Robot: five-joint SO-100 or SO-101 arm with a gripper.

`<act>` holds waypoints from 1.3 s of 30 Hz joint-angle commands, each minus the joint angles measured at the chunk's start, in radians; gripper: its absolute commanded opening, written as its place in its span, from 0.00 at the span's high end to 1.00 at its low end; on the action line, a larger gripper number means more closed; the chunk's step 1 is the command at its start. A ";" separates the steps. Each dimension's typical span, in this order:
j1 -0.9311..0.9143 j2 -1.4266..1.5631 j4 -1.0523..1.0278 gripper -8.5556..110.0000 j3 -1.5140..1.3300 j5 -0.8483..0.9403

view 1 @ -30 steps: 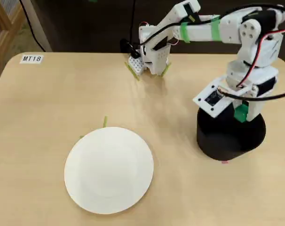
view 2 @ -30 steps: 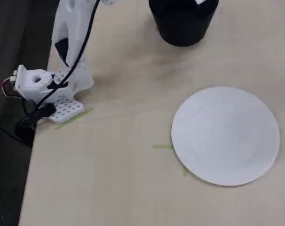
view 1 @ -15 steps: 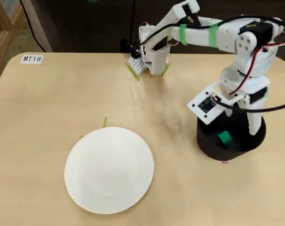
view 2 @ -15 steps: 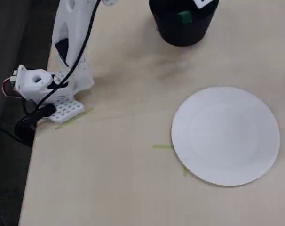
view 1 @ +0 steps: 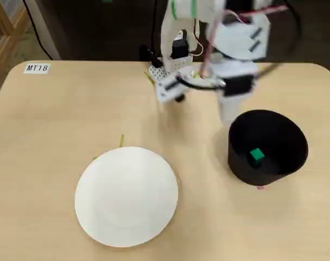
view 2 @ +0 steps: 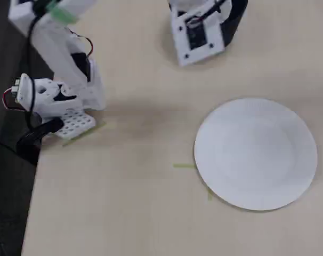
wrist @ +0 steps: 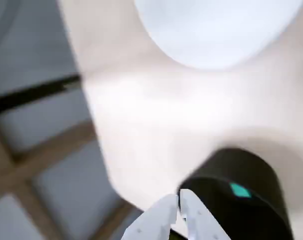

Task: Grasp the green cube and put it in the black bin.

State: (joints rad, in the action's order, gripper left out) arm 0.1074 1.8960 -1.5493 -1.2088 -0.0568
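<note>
The green cube (view 1: pixel 256 155) lies inside the black bin (view 1: pixel 252 175) at the right of the table in a fixed view. In the wrist view the cube (wrist: pixel 240 190) shows as a small green patch inside the bin (wrist: pixel 251 220). My gripper (view 1: pixel 228 115) hangs just behind the bin's left rim, above the table. In the wrist view its white fingers (wrist: pixel 164 217) are together and hold nothing; the gripper (wrist: pixel 179 199) is at the bin's edge. In the other fixed view the bin (view 2: pixel 235 24) is mostly hidden behind the arm's head, and the cube is hidden.
A flat white round plate (view 1: pixel 127 196) lies at the front left and also shows in the wrist view (wrist: pixel 221 30) and in the other fixed view (view 2: pixel 256 154). Thin green tape strips (view 1: pixel 121 140) (view 2: pixel 183 166) lie by the plate. The arm base (view 2: pixel 60 101) stands at the table edge.
</note>
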 commanded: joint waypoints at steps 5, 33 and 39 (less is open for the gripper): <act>-0.064 0.640 0.333 0.93 -0.765 -0.034; 0.011 1.308 0.373 0.93 -1.706 0.005; 0.002 1.308 0.376 0.93 -1.707 -0.005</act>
State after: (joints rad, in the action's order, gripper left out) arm 0.1166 3.2076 -1.1888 -2.9146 -0.0598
